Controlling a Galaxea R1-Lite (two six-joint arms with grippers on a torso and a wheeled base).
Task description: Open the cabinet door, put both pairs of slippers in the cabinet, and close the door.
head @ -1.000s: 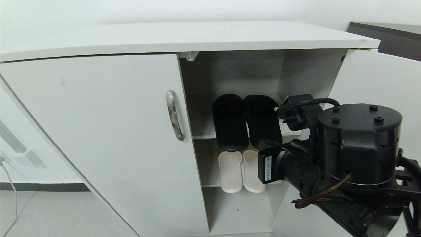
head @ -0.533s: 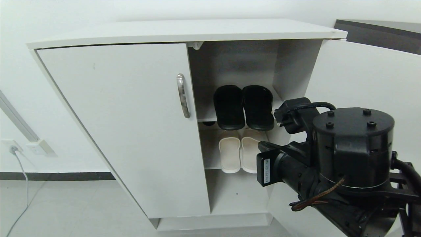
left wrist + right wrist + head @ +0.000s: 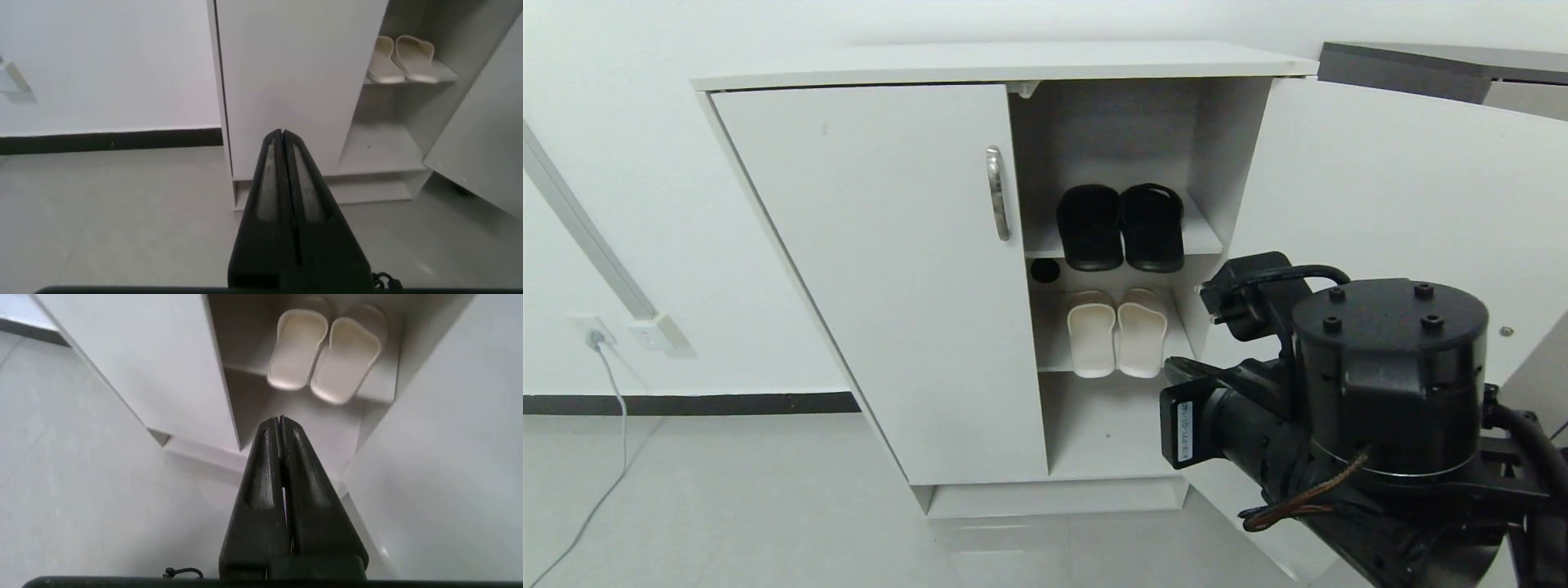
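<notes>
The white cabinet (image 3: 882,245) stands against the wall with its right door (image 3: 1388,204) swung open and its left door (image 3: 882,269) closed. A black pair of slippers (image 3: 1121,227) lies on the upper shelf. A white pair (image 3: 1116,332) lies on the shelf below, also seen as white slippers (image 3: 403,58) and white slippers (image 3: 327,349). My right arm is at the lower right of the head view, in front of the open door. My left gripper (image 3: 280,143) is shut with nothing in it, facing the closed door's base. My right gripper (image 3: 280,429) is shut and empty, back from the opening.
The left door carries a metal handle (image 3: 997,193). A wall socket (image 3: 595,335) with a cable (image 3: 600,457) sits low on the wall at the left. Grey floor (image 3: 727,498) lies in front of the cabinet. A dark desk edge (image 3: 1421,65) shows behind the open door.
The whole head view has drawn back from the cabinet, so the cabinet looks smaller and more floor shows. Both pairs of slippers lie as before on their shelves.
</notes>
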